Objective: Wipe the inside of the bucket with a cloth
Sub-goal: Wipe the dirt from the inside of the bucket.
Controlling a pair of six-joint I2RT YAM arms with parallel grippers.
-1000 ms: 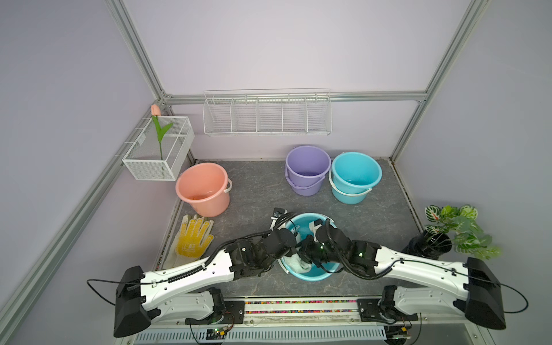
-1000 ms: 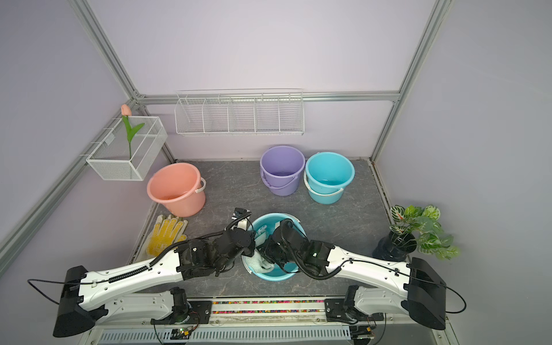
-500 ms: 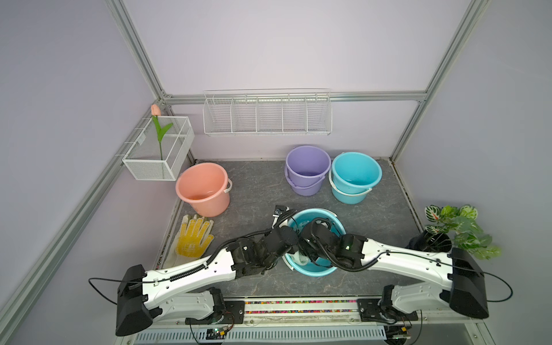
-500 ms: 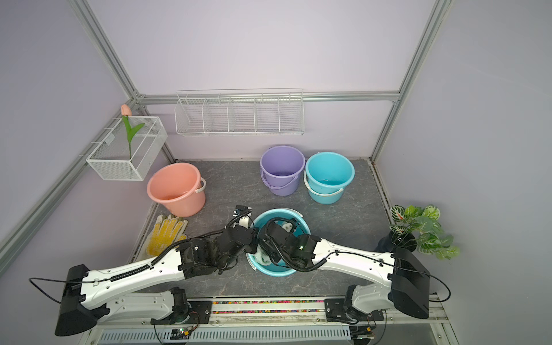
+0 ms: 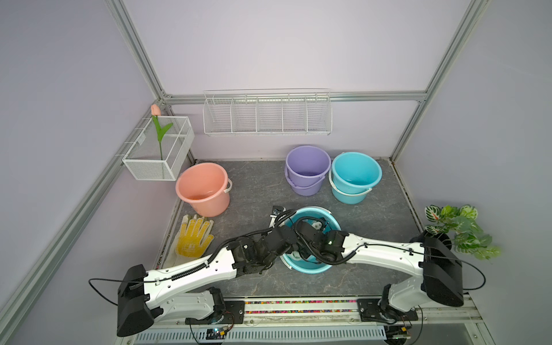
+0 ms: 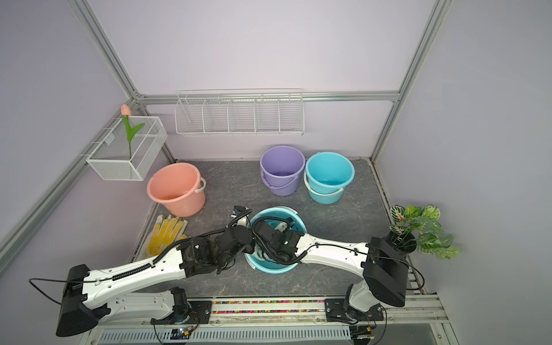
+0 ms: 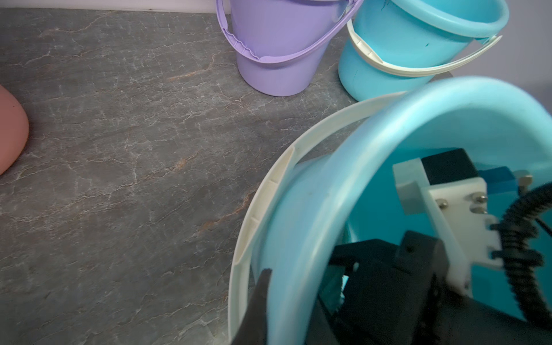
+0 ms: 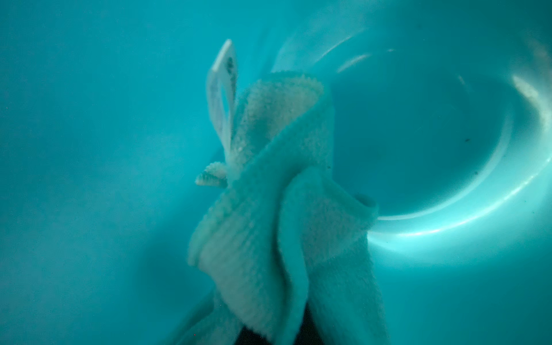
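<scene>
Grey marbled tabletop bears a tipped turquoise plastic bucket (image 5: pixel 310 268), its rim pinched by the left gripper (image 7: pixel 301 268) — one jaw outside, one inside. Inside the bucket the right gripper (image 8: pixel 301 331) clamps the bunched pale mint microfibre cloth (image 8: pixel 283 209), which points ahead toward the bucket's floor.

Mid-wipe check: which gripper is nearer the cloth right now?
Right. The right gripper is shut on the cloth, deep inside the bucket; the left gripper clamps the bucket's rim, farther off.
</scene>
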